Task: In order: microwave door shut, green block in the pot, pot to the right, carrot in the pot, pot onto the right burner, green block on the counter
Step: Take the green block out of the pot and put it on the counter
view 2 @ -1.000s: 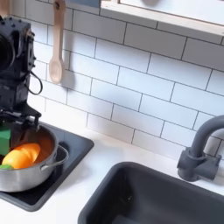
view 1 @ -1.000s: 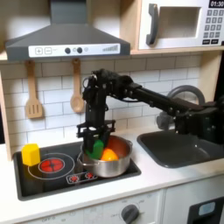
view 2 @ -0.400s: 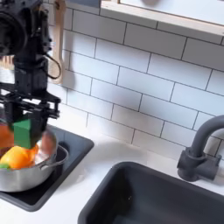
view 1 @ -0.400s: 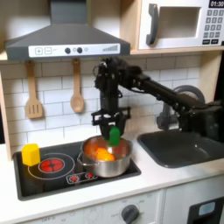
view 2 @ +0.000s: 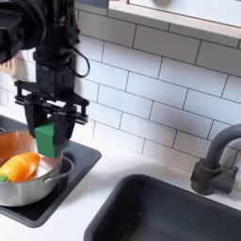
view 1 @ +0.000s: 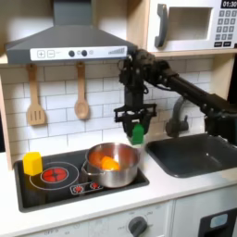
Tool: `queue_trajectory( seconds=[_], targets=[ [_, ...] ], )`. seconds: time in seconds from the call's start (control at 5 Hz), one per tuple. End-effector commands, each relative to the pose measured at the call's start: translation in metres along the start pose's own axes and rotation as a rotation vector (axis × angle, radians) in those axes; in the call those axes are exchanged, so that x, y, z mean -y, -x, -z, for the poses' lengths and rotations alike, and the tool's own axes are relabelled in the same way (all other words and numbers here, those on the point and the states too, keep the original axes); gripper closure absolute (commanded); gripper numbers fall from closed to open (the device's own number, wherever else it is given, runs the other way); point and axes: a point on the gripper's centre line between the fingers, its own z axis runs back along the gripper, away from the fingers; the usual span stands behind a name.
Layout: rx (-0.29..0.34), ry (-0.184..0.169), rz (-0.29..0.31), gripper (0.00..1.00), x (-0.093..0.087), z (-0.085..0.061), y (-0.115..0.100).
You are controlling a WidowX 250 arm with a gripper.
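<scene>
The green block (view 1: 137, 134) hangs in the air near the middle of the first exterior view, gripped between the two fingers of the pincer (view 1: 136, 130), which is closed on its sides. In the second exterior view the same block (view 2: 44, 139) sits at the left of the frame, with the pincer (view 2: 49, 127) around it and the dark fingers (view 2: 27, 118) pressing in from either side. The block is clear of the pot and above the level of its rim, over the right edge of the black cooktop (view 1: 37, 191).

The pot (view 1: 112, 165) stands on the cooktop's right burner, in the lower middle of the first exterior view; in the second exterior view it is cut by the lower left corner (view 2: 33, 188). The carrot (view 1: 108, 163) lies inside it, orange against the steel, and shows there in the second exterior view too (view 2: 23, 166).

A yellow block (view 1: 33, 163) stands at the left end of the cooktop. The white worktop (view 1: 167, 188) runs along the front, with the dark sink basin (view 1: 193, 155) and its faucet (view 2: 215, 160) to the right. In the upper right of the first exterior view the microwave door (view 1: 183, 27) is shut. Two wooden utensils (view 1: 35, 95) hang on the tiled wall under the range hood (view 1: 69, 42).
</scene>
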Motion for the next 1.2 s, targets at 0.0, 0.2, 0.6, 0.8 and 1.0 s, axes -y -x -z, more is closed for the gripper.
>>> queue_trajectory(
  seconds=[0.0, 0.2, 0.6, 0.8, 1.0],
  targets=[
    [-0.027, 0.014, 0.06, 1.0, 0.033, 0.014, 0.013],
    [-0.049, 0.003, 0.044, 1.0, 0.039, 0.028, 0.022],
    [-0.083, -0.017, 0.019, 1.0, 0.034, 0.053, 0.024],
    [-0.075, -0.031, 0.016, 1.0, 0.031, 0.055, 0.023],
    [-0.089, -0.035, 0.024, 1.0, 0.028, 0.058, 0.023]
  ],
)
